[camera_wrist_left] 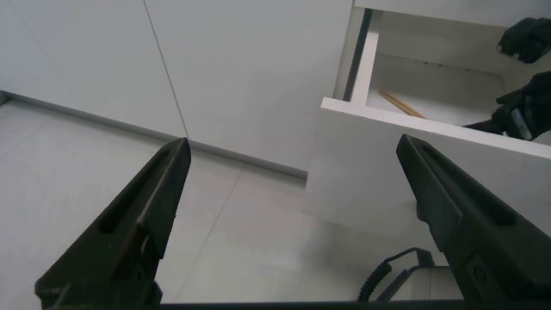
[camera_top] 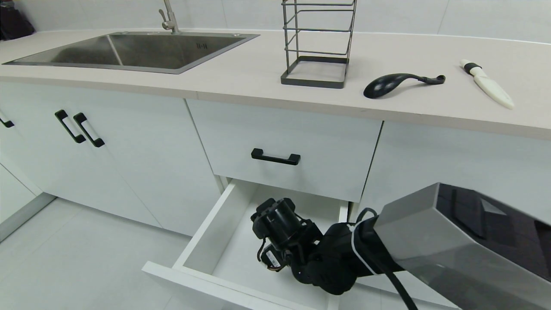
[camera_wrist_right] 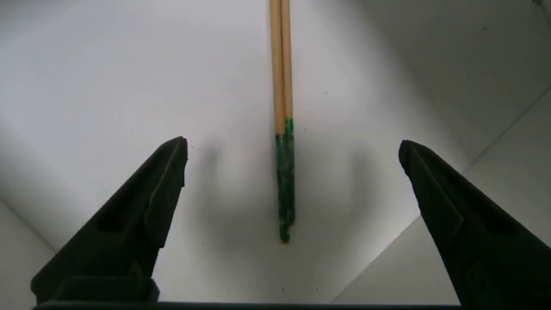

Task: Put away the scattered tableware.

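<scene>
Right jaws gaped wide over chopsticks (camera_wrist_right: 282,129) in open drawer (camera_top: 208,232); left jaws wide too. Rising carelessly, arm (camera_top: 340,258) could clip closed drawer (camera_top: 284,137) above.

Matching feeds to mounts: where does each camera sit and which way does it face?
Head: on the head, looking forward and down at counter and open drawer; right arm shows.
Left wrist: outside the drawer, facing floor and drawer front; open left end effector shows.
Right wrist: inside the drawer, looking down at chopsticks; open right end effector shows.
Shared: both wrist views show the chopsticks.
</scene>
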